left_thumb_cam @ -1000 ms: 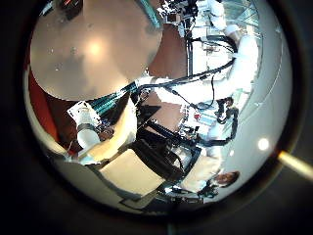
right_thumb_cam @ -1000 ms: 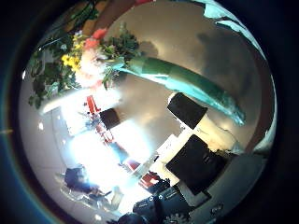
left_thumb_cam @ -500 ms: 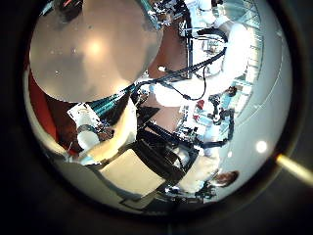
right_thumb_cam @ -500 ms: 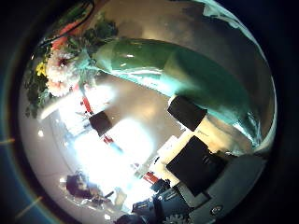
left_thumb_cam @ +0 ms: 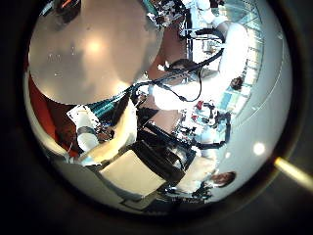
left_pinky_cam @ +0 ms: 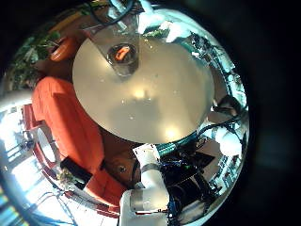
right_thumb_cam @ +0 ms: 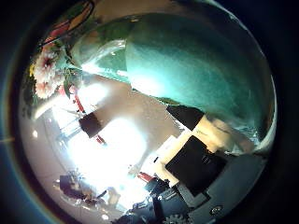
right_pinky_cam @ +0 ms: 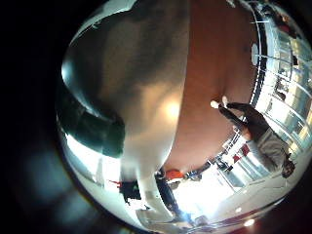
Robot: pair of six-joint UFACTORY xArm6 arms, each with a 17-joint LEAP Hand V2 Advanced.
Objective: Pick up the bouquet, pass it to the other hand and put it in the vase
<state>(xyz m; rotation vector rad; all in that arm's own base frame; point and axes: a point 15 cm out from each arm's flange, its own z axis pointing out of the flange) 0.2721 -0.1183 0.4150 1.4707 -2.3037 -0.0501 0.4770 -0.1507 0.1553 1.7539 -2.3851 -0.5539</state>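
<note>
The bouquet (right_thumb_cam: pixel 140 65) lies on the table (right_thumb_cam: pixel 131 131) right under the right robot hand (right_thumb_cam: pixel 201 154), so close that its green wrapper fills most of what that palm looks out on. The wrapper is a glossy cone of teal-green paper. At its wide end the flowers (right_thumb_cam: pixel 45 75) spill out, pale pink and white blooms with a touch of yellow and some dark green leaves around them. The black and white parts of the right robot hand stand just beside the wrapper's narrow end, reaching toward it. I see nothing curled round the paper, though whether anything is touching it I cannot tell. From the little-finger side of the same palm only a dark green stretch of the wrapper (right_pinky_cam: pixel 88 122) shows, lying on the table.

The left robot hand (left_thumb_cam: pixel 147 162) is well away from the bouquet, held high over the round table (left_pinky_cam: pixel 141 85). Its white and black fingers (left_thumb_cam: pixel 98 132) look loosely bent and hold nothing. Far below it and off toward the table's far edge stands the vase (left_pinky_cam: pixel 123 55), a small clear container seen from above. I can make out something orange inside at its bottom, but not what it is. The bouquet is plainly not in it. An orange sofa (left_pinky_cam: pixel 71 122) sits just beside the table.
</note>
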